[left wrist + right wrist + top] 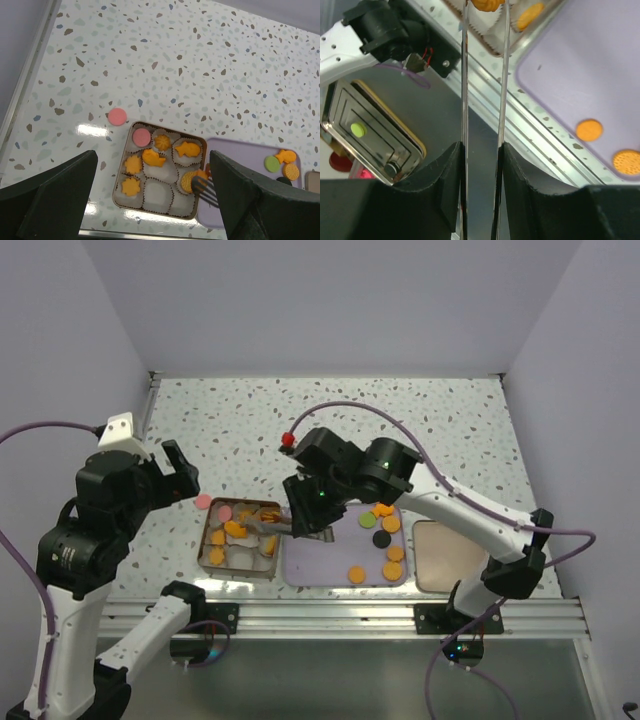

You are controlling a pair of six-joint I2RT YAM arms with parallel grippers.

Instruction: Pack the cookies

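Right tool point(480, 152) squeezes metal tongs point(465, 75) — tips flanking an orange cookie point(487, 4) — left tool point(152, 165) gapes wide, empty.

The left arm point(85, 540) is folded up high to the left of the tin point(203, 540). Its left claw point(178, 475) tilts down toward the tin, jaws spread wide and holding nothing. The right arm point(470, 515) comes in from the tin's right, elbow low and forearm angled toward the tin. The right claw point(481, 147) hangs just right of the tin, fingers pinched on metal tongs point(465, 75) whose tips reach over the tin's right side.
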